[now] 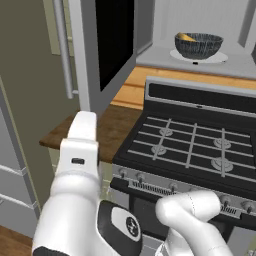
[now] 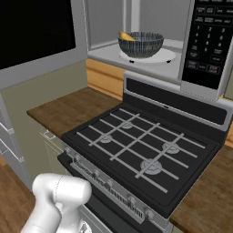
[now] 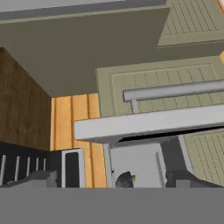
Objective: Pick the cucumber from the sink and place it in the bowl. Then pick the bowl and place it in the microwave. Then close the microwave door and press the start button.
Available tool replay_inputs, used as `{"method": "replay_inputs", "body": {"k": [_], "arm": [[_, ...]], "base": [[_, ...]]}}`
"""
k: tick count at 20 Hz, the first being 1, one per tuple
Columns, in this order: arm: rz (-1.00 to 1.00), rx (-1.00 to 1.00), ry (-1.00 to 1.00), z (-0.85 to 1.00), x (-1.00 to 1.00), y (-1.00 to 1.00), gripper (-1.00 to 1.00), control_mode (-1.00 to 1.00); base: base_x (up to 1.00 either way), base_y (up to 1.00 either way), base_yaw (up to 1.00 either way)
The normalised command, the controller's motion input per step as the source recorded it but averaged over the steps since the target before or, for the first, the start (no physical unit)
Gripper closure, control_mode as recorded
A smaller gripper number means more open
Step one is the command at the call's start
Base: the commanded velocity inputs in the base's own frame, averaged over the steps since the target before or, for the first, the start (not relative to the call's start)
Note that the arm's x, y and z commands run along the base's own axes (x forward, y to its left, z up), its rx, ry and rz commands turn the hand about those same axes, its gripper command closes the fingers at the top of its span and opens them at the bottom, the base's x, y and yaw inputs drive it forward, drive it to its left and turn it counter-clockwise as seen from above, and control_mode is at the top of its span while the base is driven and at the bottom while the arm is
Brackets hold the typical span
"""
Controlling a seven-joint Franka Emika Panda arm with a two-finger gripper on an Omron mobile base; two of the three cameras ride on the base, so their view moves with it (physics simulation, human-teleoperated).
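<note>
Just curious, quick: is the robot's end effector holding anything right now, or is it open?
End effector: open, holding nothing; the bowl already sits in the microwave.

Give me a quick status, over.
End effector open, empty. Ribbed dark blue-grey bowl with yellow-orange cucumber sits inside silver-grey microwave. Black-glass microwave door open. Nothing blocking.

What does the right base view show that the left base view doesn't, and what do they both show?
Right base view alone: the microwave's black keypad panel beside the cavity.
Left base view alone: the long vertical bar handle on the open microwave door.
Both: the bowl with the cucumber in it, resting on the pale turntable plate inside the microwave, and the range below.
</note>
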Motion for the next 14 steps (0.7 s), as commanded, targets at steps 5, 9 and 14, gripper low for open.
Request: {"method": "replay_inputs", "body": {"k": [5,9,14], "arm": [[-0.08,-0.07,0.0,-0.2,0.8,0.61,-1.0,-1.0],[-0.06,-0.08,-0.03,-0.04,0.69,0.64,-1.0,-1.0],[-0.07,-0.01,-0.02,0.0,0.63,0.17,-1.0,-1.0]], "base": [[0.0,0.0,0.0],[0.0,0.0,0.0],[0.0,0.0,0.0]]}}
